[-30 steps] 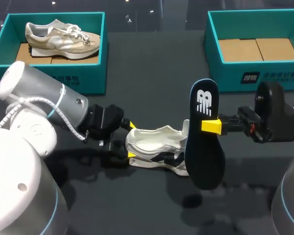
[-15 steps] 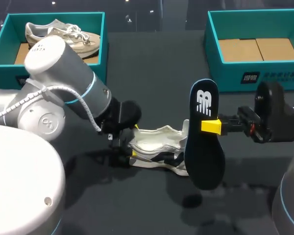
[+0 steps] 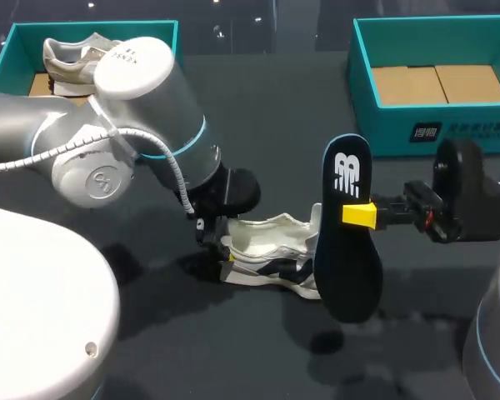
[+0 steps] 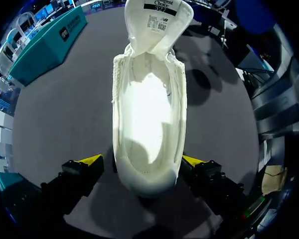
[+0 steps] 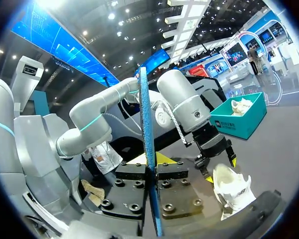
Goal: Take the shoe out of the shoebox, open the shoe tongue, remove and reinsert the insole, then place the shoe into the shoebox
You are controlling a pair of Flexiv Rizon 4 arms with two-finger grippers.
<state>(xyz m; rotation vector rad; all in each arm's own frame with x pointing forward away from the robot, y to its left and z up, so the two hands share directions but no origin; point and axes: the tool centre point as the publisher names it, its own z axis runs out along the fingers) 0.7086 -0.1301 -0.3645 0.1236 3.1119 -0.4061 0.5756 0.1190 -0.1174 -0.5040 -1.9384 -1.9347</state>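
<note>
Hiding most of L pincer (image 4: 141, 162) overhead, L arm (image 3: 142, 137) covers shoe (image 3: 271, 237) heel.

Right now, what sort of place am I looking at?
Probably a robot demonstration bench for shoe handling: a dark table with a teal shoebox, a white shoe lying opened, and its dark insole held up beside it.

Your head camera looks down on the desk (image 3: 258, 358) from behind. Left wrist camera sits close over the white shoe (image 4: 148, 114); right wrist camera sees it from farther off.
</note>
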